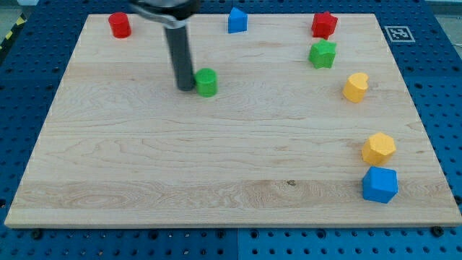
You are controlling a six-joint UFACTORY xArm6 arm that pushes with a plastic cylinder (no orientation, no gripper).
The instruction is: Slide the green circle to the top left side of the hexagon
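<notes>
The green circle (207, 82) stands on the wooden board in the upper middle of the view. My tip (185, 87) rests on the board right at the circle's left side, touching or nearly touching it. The yellow hexagon (378, 148) lies far to the view's right, low on the board, just above a blue cube (380, 184). The dark rod rises from the tip to the view's top.
A red cylinder (120, 25) sits at top left, a blue house-shaped block (237, 20) at top centre, a red star (324, 24) and a green star (323, 54) at top right, and a yellow block (355, 87) below them. The board's right edge (426, 144) is close to the hexagon.
</notes>
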